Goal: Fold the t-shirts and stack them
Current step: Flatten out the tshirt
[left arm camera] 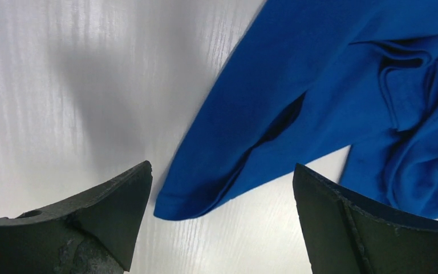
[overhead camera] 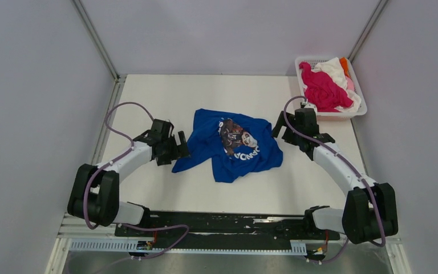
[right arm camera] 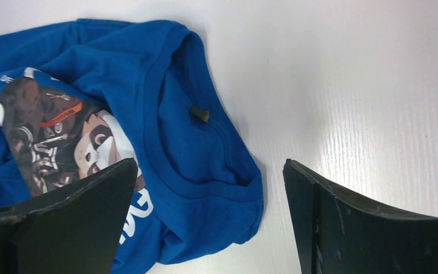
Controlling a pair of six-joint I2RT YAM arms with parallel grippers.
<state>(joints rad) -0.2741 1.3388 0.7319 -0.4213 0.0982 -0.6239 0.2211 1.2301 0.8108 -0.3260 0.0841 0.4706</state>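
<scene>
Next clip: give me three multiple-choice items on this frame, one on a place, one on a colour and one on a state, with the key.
1. Where on the table does the white basket stand?
A. far right corner
B. near left corner
C. between the arm bases

2. What colour is the t-shirt lying on the table?
A. orange
B. royal blue
C. white

3. How do the jaws of the right gripper stand?
A. shut on the collar
B. open, gripping nothing
C. shut on nothing

Key:
1 A: the top view shows the basket at the far right edge, beyond the right arm.
2 B: all three views show blue cloth spread on the white surface.
3 B: the right wrist view shows its fingers wide apart, with the shirt lying loose below.
</scene>
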